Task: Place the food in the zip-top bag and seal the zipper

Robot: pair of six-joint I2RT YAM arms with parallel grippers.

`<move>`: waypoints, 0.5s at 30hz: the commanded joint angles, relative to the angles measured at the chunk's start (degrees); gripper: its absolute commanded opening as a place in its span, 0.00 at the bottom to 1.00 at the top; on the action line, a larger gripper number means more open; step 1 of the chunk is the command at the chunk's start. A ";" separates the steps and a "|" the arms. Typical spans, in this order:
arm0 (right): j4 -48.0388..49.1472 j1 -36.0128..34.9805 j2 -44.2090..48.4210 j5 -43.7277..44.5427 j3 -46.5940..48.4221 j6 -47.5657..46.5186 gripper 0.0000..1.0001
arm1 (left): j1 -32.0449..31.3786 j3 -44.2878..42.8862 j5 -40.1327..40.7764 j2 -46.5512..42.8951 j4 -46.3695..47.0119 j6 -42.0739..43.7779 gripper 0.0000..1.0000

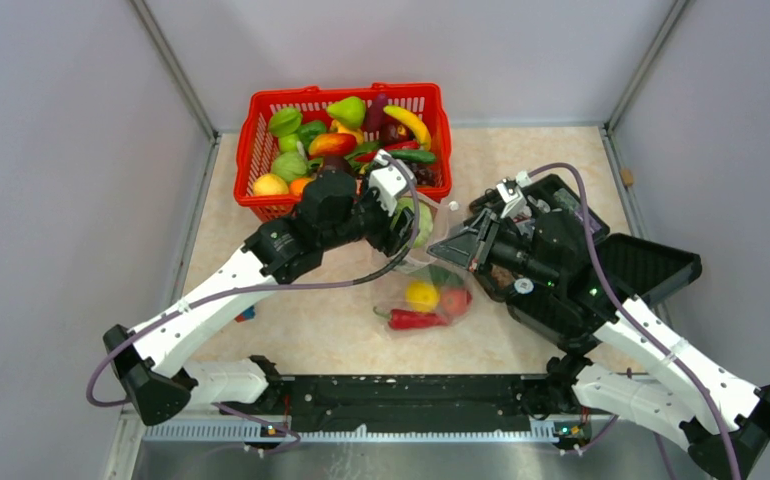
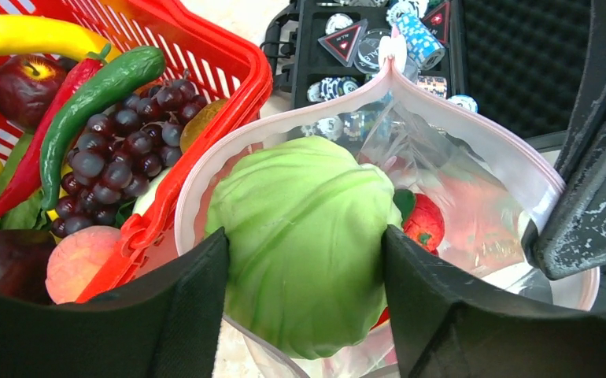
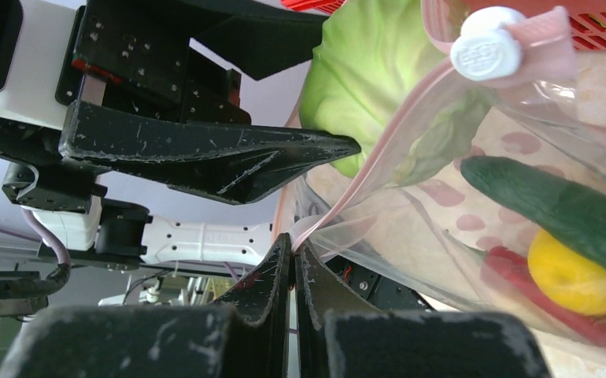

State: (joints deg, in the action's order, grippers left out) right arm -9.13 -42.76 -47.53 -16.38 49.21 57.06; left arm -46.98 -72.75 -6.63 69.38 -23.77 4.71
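Note:
My left gripper (image 2: 304, 276) is opening around the green cabbage (image 2: 304, 236) in the open mouth of the zip-top bag (image 2: 473, 197). The cabbage also shows in the top view (image 1: 422, 222). My right gripper (image 3: 293, 256) is shut on the bag's pinkish zipper rim (image 3: 378, 150) and holds the mouth up. The white slider (image 3: 487, 43) sits at the rim's end. Inside the bag lie a cucumber (image 3: 559, 205), a lemon (image 3: 575, 279), a red chili (image 1: 413, 319) and a tomato (image 1: 454, 300).
The red lattice basket (image 1: 261, 130) with several more toy fruits stands at the back left, close to the bag. A black hinged case (image 1: 651, 265) lies open on the right under my right arm. Grapes (image 2: 119, 150) and a green chili lie in the basket.

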 commanded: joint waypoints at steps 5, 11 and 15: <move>3.11 -0.65 0.24 0.10 2.73 -0.75 0.00 | -0.14 -1.78 -4.99 -1.31 2.66 0.38 0.93; 2.07 -0.65 0.34 1.14 2.28 -1.33 0.00 | -0.13 -0.55 -7.28 -7.40 6.58 -0.76 0.99; 4.79 -0.65 0.76 0.12 1.16 -1.77 0.00 | -0.15 -0.15 -5.95 -11.26 8.00 -1.47 0.99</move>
State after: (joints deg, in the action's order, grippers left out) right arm -9.74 -42.78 -47.68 -15.55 49.21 56.55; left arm -46.98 -72.71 -12.36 63.07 -21.43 4.38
